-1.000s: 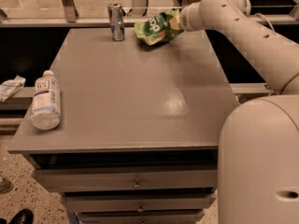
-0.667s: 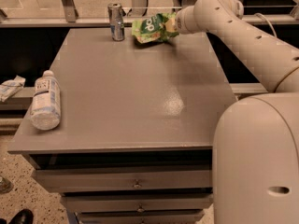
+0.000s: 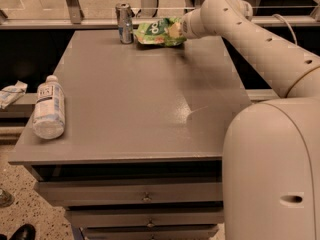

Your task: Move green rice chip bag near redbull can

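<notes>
The green rice chip bag (image 3: 156,32) lies at the far edge of the grey table (image 3: 140,99), just right of the redbull can (image 3: 124,23), which stands upright at the back. The bag's left end nearly touches the can. My gripper (image 3: 177,30) is at the bag's right end, at the end of the white arm (image 3: 250,34) that reaches in from the right. The fingers are hidden behind the wrist and the bag.
A clear plastic bottle (image 3: 48,106) with a white label lies on its side at the table's left front. A crumpled white wrapper (image 3: 11,93) sits on a ledge left of the table. Drawers (image 3: 145,196) run below the table front. My white base (image 3: 272,169) fills the right foreground.
The arm has carried the bag leftward and down, from right of the can to lying close beside it at the table's back edge.
</notes>
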Robot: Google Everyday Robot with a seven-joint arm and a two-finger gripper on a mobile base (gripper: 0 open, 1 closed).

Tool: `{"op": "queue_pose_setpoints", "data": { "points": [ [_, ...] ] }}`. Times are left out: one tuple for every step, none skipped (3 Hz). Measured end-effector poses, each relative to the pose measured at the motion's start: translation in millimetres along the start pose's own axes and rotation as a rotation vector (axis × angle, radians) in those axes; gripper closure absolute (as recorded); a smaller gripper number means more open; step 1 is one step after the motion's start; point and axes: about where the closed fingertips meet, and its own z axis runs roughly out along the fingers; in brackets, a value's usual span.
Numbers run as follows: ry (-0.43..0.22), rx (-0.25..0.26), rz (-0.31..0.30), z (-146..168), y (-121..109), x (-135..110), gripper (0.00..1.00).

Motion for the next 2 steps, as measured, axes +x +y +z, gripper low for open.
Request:
{"op": "queue_pose_setpoints", "data": {
  "points": [
    [0.015, -0.018, -0.002, -7.0, 2.9, 4.7, 0.00],
    [0.011, -0.024, -0.012, -23.5, -1.6, 7.4, 0.00]
  ]
}}
